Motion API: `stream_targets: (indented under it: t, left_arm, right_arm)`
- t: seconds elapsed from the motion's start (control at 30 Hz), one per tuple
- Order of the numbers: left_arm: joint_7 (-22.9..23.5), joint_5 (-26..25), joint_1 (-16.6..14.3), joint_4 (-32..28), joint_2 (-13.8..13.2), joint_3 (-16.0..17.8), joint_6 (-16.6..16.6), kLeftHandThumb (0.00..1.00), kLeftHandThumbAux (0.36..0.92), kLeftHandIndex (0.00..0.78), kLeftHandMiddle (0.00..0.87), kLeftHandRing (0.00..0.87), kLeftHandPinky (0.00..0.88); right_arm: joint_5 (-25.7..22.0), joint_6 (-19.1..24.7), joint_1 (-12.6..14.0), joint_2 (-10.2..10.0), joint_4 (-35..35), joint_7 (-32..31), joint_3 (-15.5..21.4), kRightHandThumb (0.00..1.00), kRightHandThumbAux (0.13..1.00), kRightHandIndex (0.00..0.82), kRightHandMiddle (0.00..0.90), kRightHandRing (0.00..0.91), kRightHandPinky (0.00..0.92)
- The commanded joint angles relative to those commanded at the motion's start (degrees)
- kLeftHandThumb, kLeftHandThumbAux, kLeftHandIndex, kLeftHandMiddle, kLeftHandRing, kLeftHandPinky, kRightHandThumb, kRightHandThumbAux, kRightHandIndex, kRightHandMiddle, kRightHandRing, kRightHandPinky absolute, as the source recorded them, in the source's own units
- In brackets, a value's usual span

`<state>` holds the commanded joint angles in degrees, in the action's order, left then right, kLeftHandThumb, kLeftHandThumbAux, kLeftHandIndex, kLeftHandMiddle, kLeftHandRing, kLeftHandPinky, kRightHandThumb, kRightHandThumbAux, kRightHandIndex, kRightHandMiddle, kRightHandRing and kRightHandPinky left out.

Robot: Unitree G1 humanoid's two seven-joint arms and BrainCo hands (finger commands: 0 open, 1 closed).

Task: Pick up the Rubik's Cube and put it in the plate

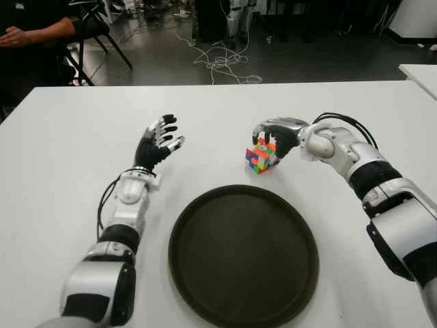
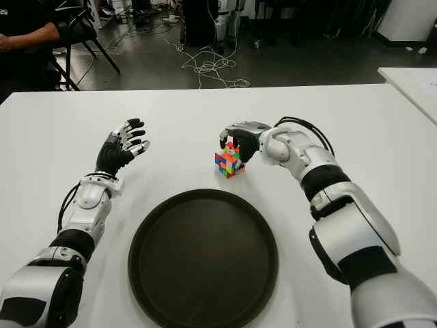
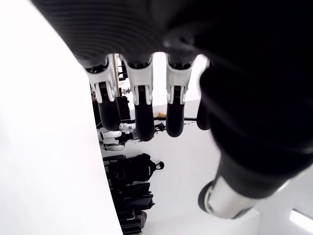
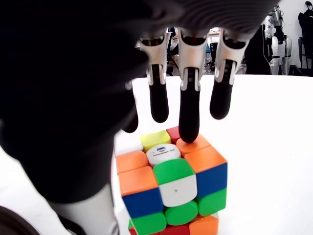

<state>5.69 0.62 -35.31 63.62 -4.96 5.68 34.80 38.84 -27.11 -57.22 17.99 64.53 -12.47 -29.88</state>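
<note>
Nearby, Rubik's Cube point(image 1: 261, 156) sits outside plate point(image 1: 205, 273).

The right hand point(image 1: 276, 137) arches over the Rubik's Cube point(image 1: 261, 156), hiding its far upper part in both eye views. In the right wrist view the palm's dark bulk blocks the near left side, and the cube's bottom is cut by the frame edge; only 1 fingertip point(image 4: 190, 128) seems to reach the top face, and whether the thumb touches cannot be told. The plate point(image 1: 205, 225) loses its near rim at the bottom edge. The left wrist view shows 4 fingers point(image 3: 143, 117), one partly hidden, and the thumb, with the table and room beyond. A person point(image 1: 31, 31) is cropped at the top-left corner.
</note>
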Motion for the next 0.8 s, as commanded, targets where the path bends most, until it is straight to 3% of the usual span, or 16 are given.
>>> stream_targets:
  t: [0.33,0.63,0.7,0.77,0.8]
  left_arm:
    - [0.7,-0.7,-0.2,-0.1,0.2,0.4,-0.4,0.054,0.824,0.202,0.192,0.168,0.154]
    - [0.5,-1.0,-0.3,-0.1,0.3,0.6,-0.5,0.085,0.825,0.204,0.195,0.174,0.169]
    - [0.5,-0.9,-0.4,0.1,0.3,0.6,-0.5,0.086,0.823,0.204,0.197,0.177,0.179]
    - [0.4,-0.8,-0.5,0.2,0.2,0.6,-0.5,0.087,0.822,0.203,0.197,0.178,0.184]
    - [0.4,-0.7,-0.5,0.3,0.2,0.5,-0.4,0.087,0.821,0.202,0.197,0.179,0.188]
  right_arm:
    - [-0.1,-1.1,-0.4,0.9,-0.6,0.8,0.5,0.0,0.908,0.484,0.636,0.657,0.618]
    - [-0.7,-2.1,-0.9,3.1,-4.3,-1.0,1.6,0.0,0.902,0.425,0.617,0.64,0.588]
    - [-1.0,-2.5,-0.6,4.0,-6.3,-1.6,2.1,0.0,0.874,0.301,0.455,0.512,0.417]
    - [-1.5,-2.8,0.1,5.0,-8.6,-2.0,2.6,0.0,0.859,0.245,0.384,0.458,0.35]
    - [-2.0,-2.8,1.0,5.7,-10.6,-2.0,3.3,0.0,0.841,0.195,0.316,0.384,0.301]
